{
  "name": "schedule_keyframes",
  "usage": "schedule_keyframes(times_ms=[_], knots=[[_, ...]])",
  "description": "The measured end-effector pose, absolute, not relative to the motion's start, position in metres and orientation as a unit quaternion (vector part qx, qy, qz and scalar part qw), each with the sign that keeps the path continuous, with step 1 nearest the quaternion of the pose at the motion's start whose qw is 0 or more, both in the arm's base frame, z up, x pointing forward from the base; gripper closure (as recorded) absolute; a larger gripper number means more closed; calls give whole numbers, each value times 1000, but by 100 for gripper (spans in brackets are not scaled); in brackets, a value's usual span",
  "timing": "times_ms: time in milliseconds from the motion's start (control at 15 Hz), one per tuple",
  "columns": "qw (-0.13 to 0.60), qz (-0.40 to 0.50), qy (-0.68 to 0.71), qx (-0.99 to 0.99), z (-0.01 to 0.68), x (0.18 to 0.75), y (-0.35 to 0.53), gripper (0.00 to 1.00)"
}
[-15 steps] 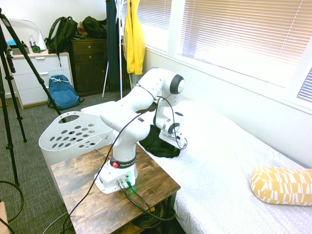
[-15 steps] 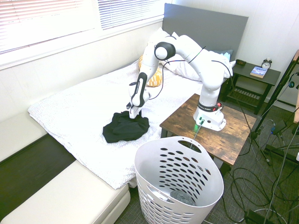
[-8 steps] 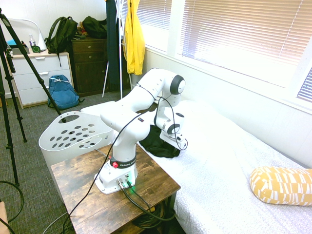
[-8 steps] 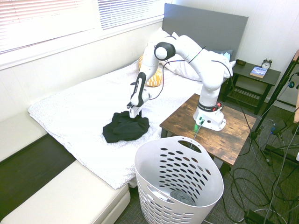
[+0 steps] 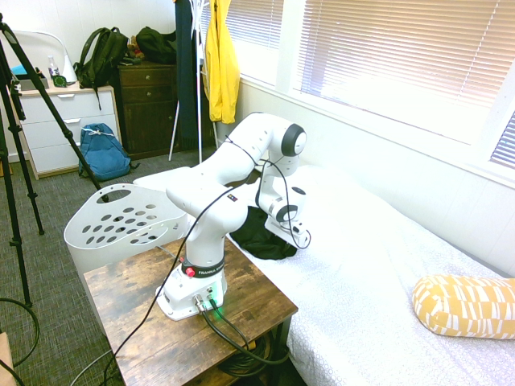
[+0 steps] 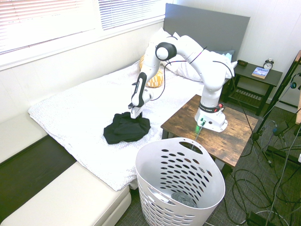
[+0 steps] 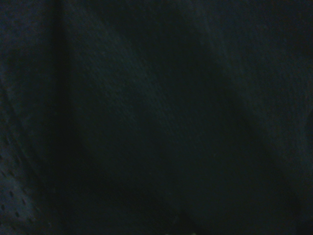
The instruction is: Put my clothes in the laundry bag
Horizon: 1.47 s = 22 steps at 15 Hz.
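Observation:
The clothes (image 6: 123, 131) are a crumpled black heap on the white bedspread, near the bed's edge by the table; in the first exterior view the clothes (image 5: 259, 235) show partly behind the arm. My gripper (image 6: 133, 114) points down and is pressed into the top of the heap, its tips sunk in the cloth; the gripper (image 5: 291, 238) shows from the other side too. Black fabric (image 7: 156, 117) fills the whole wrist view. The laundry bag (image 6: 155, 181), a white holed basket, stands on the floor beside the table; the same laundry bag (image 5: 121, 221) shows left of the table.
A wooden table (image 6: 237, 134) sits beside the bed. A yellow patterned pillow (image 5: 463, 305) lies further up the bed. A yellow jacket (image 5: 221, 64) hangs by the window, and a blue backpack (image 5: 103, 151) leans on the dresser.

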State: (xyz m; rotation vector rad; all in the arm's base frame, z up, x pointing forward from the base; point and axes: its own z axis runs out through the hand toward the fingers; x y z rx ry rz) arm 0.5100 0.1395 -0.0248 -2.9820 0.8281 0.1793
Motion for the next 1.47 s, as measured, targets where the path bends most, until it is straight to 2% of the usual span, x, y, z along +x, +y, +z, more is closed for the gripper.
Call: schedule_keyframes(times_ms=[533,800,1133,1467], knots=[[28,65,282,-957,-19,514,135,100],[35,55,284,-957,20,525,139,100],[16,36,273,-961,155,532,187,100],[-7,8,242,-970,358,492,288,100]])
